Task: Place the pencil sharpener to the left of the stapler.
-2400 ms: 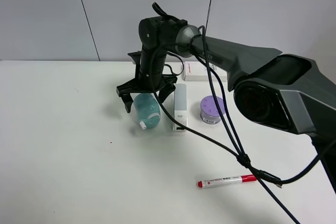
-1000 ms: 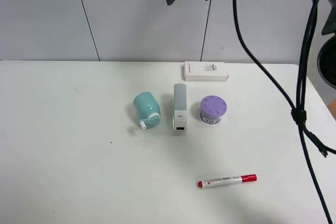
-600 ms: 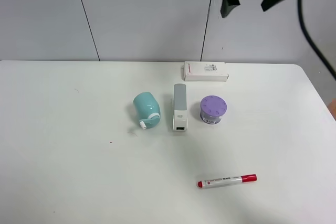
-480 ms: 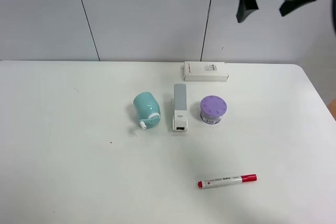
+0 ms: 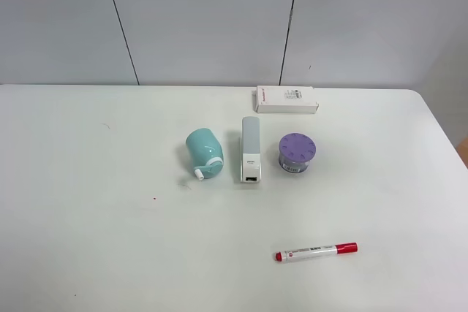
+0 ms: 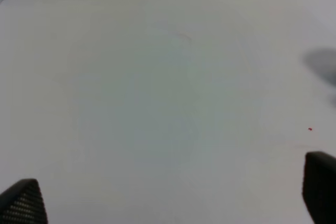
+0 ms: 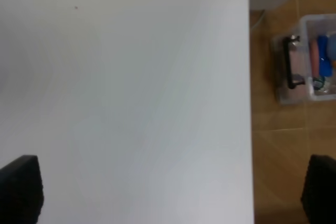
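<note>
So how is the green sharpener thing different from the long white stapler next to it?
The pencil sharpener is teal and rounded like a little barrel; the stapler is white with a grey-blue top, long and narrow. The sharpener has a small white knob sticking out toward the front; the stapler has small dark print at its near end. Both rest on the white table, side by side, sharpener on the left.

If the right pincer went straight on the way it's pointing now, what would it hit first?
Probably bare white table: the open right pincer faces it near the edge, nothing between. Depth is unclear.
</note>
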Motion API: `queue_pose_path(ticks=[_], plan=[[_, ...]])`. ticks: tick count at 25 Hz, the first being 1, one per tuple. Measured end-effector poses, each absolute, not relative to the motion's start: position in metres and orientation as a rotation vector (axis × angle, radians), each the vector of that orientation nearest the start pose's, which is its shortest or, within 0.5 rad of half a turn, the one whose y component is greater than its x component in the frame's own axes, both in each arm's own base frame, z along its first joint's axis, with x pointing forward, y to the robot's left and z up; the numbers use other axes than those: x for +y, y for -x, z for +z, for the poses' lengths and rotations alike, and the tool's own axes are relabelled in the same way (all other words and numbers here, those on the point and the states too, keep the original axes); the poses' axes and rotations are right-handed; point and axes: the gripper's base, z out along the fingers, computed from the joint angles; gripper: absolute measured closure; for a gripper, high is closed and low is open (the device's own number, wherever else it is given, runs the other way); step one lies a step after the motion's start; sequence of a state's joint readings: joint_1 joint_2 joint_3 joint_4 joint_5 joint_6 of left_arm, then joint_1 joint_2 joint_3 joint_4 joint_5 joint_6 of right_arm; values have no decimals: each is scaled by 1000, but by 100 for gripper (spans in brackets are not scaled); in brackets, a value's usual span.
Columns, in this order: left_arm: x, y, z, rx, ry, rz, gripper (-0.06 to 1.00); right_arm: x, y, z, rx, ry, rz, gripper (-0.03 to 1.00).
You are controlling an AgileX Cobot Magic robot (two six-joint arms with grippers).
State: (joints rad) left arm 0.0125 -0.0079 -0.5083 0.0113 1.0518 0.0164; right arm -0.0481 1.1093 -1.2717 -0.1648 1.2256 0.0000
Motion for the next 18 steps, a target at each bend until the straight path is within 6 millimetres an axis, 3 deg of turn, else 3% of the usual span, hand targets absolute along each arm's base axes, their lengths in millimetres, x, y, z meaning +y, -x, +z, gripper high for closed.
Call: queue_pose_path(ticks=[8,12,18], plan=[[1,7,280,2019,-3,32,-5,-22,-126,390,2471,-32,-269,-2],[1,7,280,2019,-3,32,-5,-21,-107,381,2453,-33,-269,-2],[1,7,280,2019,-3,32,-5,-19,-82,350,2480,-34,-260,-2]])
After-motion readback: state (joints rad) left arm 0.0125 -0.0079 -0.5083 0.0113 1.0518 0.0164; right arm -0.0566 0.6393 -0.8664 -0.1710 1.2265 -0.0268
